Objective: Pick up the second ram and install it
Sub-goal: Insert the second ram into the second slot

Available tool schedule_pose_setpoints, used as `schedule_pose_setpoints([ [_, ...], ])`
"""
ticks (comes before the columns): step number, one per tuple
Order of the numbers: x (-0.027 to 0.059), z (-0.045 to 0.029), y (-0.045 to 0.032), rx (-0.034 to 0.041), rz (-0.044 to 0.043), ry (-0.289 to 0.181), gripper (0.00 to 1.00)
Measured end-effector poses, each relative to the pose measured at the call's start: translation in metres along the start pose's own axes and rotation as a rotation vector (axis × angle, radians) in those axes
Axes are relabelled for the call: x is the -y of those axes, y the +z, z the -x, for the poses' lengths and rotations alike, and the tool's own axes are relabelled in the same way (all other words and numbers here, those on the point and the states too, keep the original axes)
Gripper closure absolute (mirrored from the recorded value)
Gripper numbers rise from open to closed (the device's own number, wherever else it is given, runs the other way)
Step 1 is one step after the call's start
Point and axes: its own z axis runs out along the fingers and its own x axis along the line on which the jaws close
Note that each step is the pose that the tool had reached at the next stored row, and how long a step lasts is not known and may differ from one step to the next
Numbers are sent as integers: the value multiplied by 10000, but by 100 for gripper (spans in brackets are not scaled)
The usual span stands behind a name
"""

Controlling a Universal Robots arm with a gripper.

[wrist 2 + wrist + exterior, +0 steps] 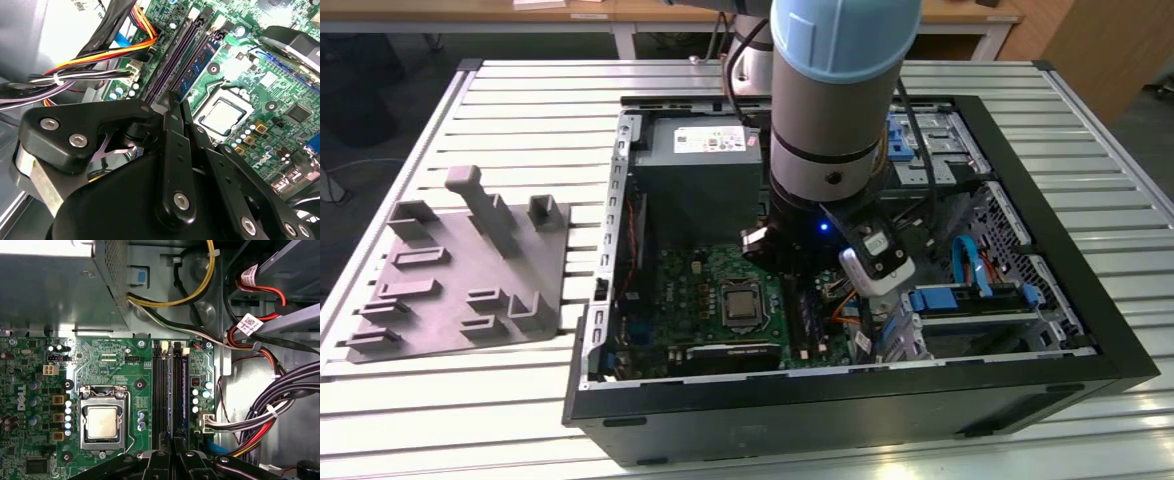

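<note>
Second ram (pixel 196 69): a thin dark stick with a bluish face. It stands on edge along the memory slots (pixel 160 390) of the motherboard (pixel 115 365), just beside the processor socket (pixel 102 422). In the second wrist view its near end runs right up to my tool.
Gripper (pixel 172 100): down inside the computer case (pixel 1067 330), at the centre of the exterior view. The fingers (pixel 159 460) are drawn together with only a sliver between them. I judge they are clamped on the stick's end, though I cannot rule out that they merely press on it.
Step in hand: installing, as I read it. The pick-up looks done, since the grey tray (pixel 454 300) at the exterior view's left carries no stick.
What seating calls for: in my judgement, the stick square over one slot, a straight push down, and the end latches free to close.
Risk: the cable bundle (pixel 100 65) lies near the slots and could snag.
Other stick: I cannot make out a separate one in the slots.
Writing: a white sticker (pixel 714 140) sits on the power supply (pixel 707 180), upper centre of the exterior view. A white tag (pixel 248 324) hangs on a red cable. There is also white lettering on the board. I leave all the print unread.
</note>
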Motion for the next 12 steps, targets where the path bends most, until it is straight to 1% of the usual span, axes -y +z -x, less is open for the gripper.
schedule_pose_setpoints([
  [12, 1, -16, 33, 1, 2, 2, 86],
])
